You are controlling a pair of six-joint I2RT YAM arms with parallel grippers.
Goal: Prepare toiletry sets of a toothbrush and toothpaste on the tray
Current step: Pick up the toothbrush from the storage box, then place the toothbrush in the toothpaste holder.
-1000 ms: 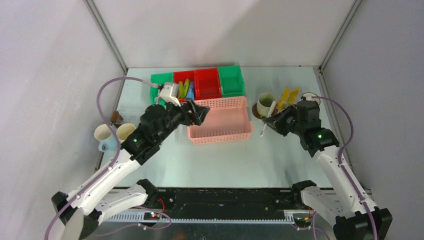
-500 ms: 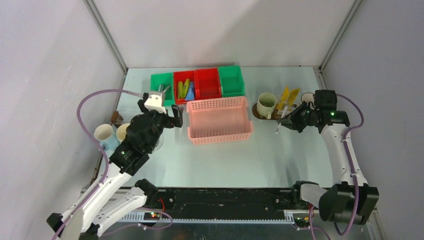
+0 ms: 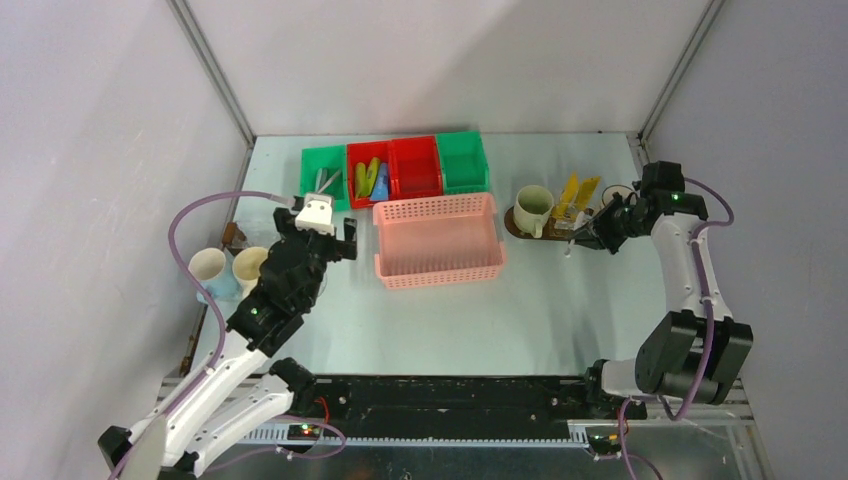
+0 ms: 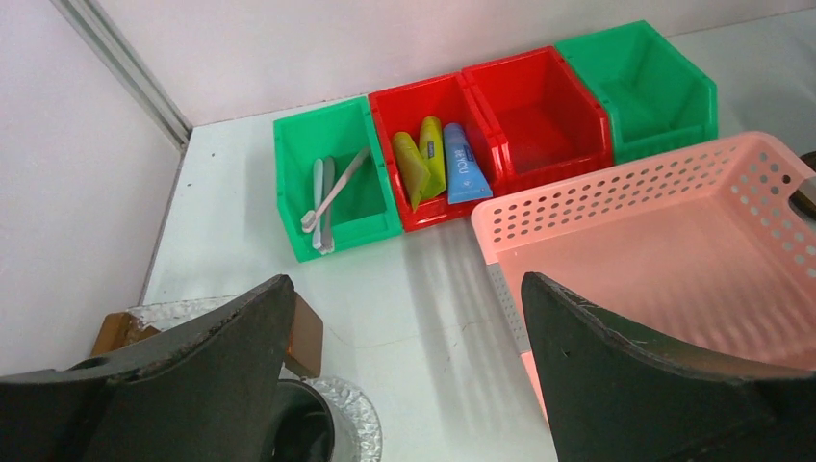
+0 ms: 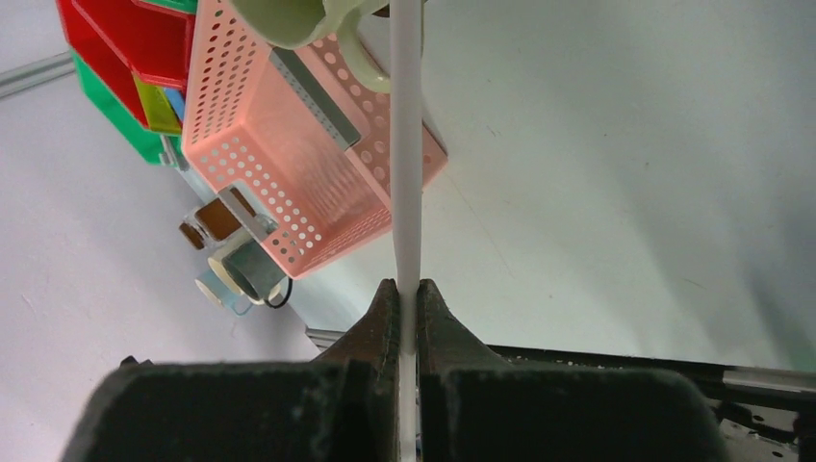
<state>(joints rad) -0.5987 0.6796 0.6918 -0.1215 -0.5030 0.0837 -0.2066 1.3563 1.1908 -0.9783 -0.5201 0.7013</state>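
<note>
Grip: the right gripper (image 5: 406, 289) is clamped fully shut on the toothbrush (image 5: 406, 144), which is pinched low on its handle. Most of its length is left jutting out past the fingertips.
Place: in the top view the toothbrush is carried at 4 o'clock of the cream mug (image 3: 532, 208). The mug is stood on the tray (image 3: 511, 224), at 2 o'clock on the table (image 3: 560, 310). Yellow tubes (image 3: 577, 193) are stood at 3 o'clock of the mug.
Handling: the toothbrush is judged light, stiff and smooth, so it is likely to be swivelled in the pinch if its head is knocked against the mug.
Contact: the head is possibly touching the mug handle, but this cannot be settled from the wrist view.
Left gripper (image 4: 404, 289): the jaws are spread wide with nothing between them. They are aimed at the spare brushes (image 4: 325, 197) and binned tubes (image 4: 433, 166) at 12 o'clock.
Best hold: mid-handle, across the flat sides.
</note>
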